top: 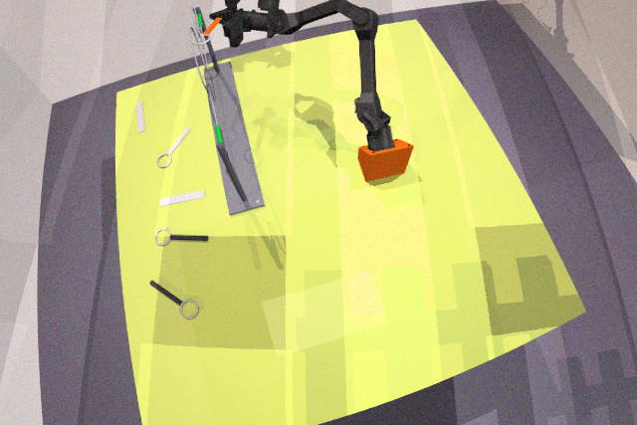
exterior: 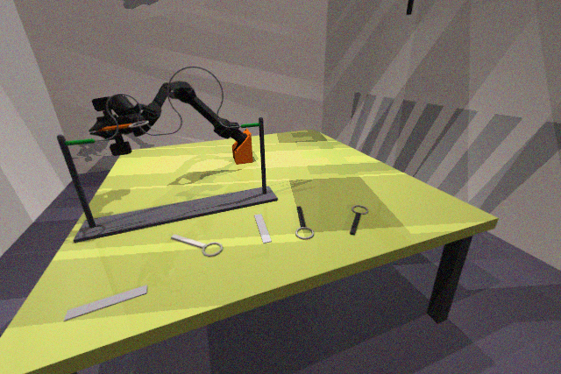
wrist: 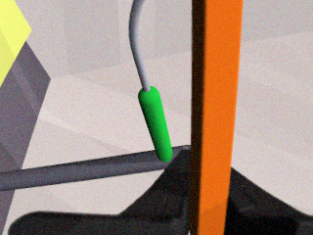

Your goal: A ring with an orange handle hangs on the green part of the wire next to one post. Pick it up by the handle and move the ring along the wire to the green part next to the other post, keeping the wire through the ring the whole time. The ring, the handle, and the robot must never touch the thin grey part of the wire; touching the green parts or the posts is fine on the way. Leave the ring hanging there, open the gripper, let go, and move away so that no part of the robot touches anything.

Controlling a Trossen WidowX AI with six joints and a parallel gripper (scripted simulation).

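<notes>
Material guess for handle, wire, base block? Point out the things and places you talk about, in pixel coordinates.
Handle (top: 213,26) (exterior: 115,127) (wrist: 219,98): probably plastic or painted stock, matte; flat even orange, crisp edges.
Wire (exterior: 222,89) (wrist: 133,36): likely metal, satin; thin grey, holds its bends, soft highlight in the wrist view.
Base block (top: 384,163) (exterior: 244,153): plastic or painted metal, can't tell; uniform orange, no grain.

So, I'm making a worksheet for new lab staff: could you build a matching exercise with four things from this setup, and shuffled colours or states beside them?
Things
1. The handle in the gripper
2. The arm's base
3. The two upright posts
4. The two loose flat strips

Colours or states
A. Black or dark grey, standing on a long plate
B. Whitish, lying on the table
C. Orange, clamped
D. Orange, under the arm

Pairs: 1-C, 2-D, 3-A, 4-B
</notes>
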